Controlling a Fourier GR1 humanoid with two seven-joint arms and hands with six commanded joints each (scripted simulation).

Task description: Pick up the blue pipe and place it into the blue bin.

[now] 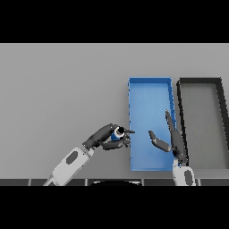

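A short blue pipe [118, 133] with a white rim and a dark opening sits in my left hand [106, 137], whose fingers and thumb are curled round it. That hand hovers just left of the blue bin [134, 89], near the bin's left wall at its near half. My right hand [172, 141] is over the bin's near right part, fingers straight and pointing away from me, thumb spread to the left, holding nothing.
A dark grey bin [200, 81] stands directly right of the blue bin, its left wall close to my right hand. Grey table [62, 89] stretches to the left and far side.
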